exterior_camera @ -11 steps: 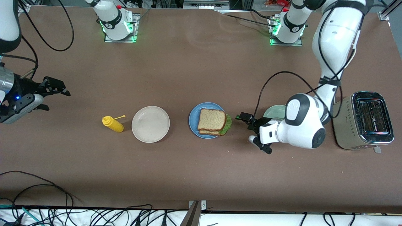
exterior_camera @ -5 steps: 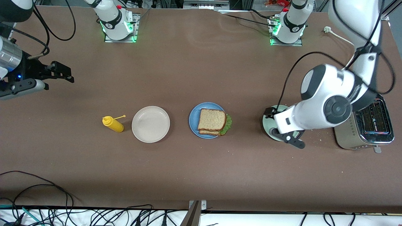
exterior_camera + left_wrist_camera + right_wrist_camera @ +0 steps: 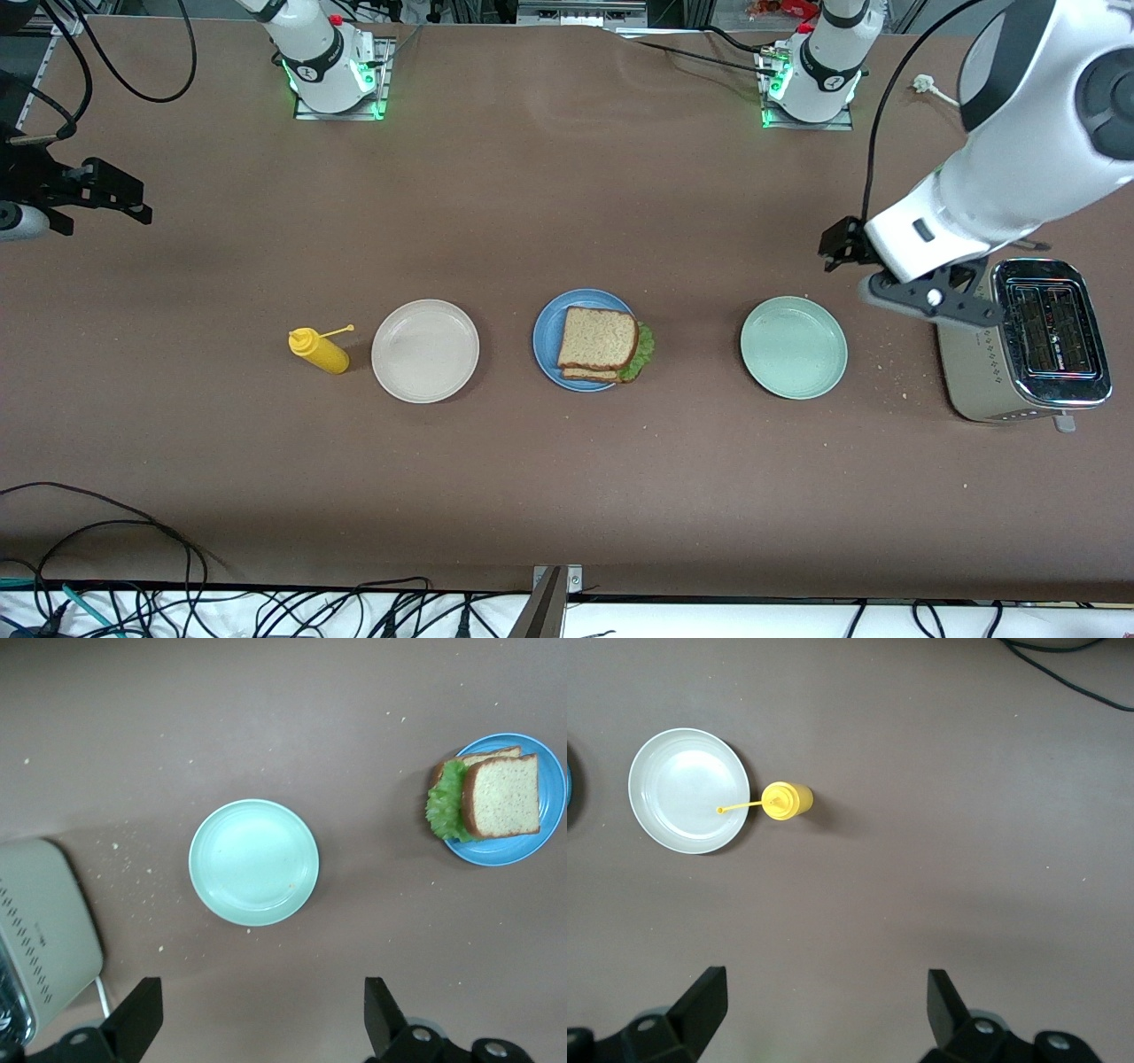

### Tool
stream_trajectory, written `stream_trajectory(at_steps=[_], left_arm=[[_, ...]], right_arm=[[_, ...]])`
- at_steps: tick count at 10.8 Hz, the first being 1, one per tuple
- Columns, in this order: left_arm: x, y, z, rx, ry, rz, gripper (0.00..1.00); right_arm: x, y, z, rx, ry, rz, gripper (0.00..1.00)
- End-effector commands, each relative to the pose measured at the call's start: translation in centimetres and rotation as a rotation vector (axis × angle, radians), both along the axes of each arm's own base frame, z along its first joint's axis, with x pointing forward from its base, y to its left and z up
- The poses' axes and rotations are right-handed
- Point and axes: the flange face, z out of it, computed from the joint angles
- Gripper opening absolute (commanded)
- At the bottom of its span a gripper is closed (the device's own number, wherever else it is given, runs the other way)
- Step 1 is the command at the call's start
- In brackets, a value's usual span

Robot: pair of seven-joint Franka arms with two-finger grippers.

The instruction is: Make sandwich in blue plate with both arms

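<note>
Toaster (image 3: 1036, 341) (table's end) crowds pale green plate (image 3: 793, 346).

You won't find any text you can read here. The toaster (image 3: 1028, 350), at the left arm's end of the table, carries only rows of small dark marks on its side, and the dark bands on the arm bases (image 3: 824, 80) show tiny markings too small to read.

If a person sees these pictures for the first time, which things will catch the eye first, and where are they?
First comes the sandwich of brown bread slices and green lettuce on the round blue plate at mid-table, between a beige plate and a pale green plate. A yellow squeeze bottle stands beside the beige plate, and a shiny metal toaster sits at the left arm's end, under the open left tool.
</note>
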Motion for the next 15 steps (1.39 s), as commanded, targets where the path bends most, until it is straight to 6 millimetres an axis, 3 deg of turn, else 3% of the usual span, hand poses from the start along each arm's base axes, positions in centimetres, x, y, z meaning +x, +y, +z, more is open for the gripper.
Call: stream_trajectory(at_steps=[1,2,5,11,15], left_arm=[[-6.3,3.4,4.3,0.019,-0.094,0.068,1.0],[-6.9,5.0,5.5,0.014,-0.127,0.085,1.0],[-6.9,6.0,5.5,0.028,-0.099,0.104,1.0],[-6.8,5.6,5.2,0.02,-0.074,0.107,1.0],[-6.8,5.7,5.2,0.023,-0.071,0.106,1.0]], right_arm=[[-0.6,0.3,2.3,-0.02,-0.021,-0.014,1.0],[-0.6,0.0,3.5,-0.024,-0.039,-0.018,1.0],[-0.9,-0.3,4.6,-0.107,-0.039,-0.006,1.0],[-1.0,-0.8,5.6,-0.111,-0.058,-0.007,1.0],[-1.0,0.0,5.5,-0.109,-0.057,0.008,1.0]])
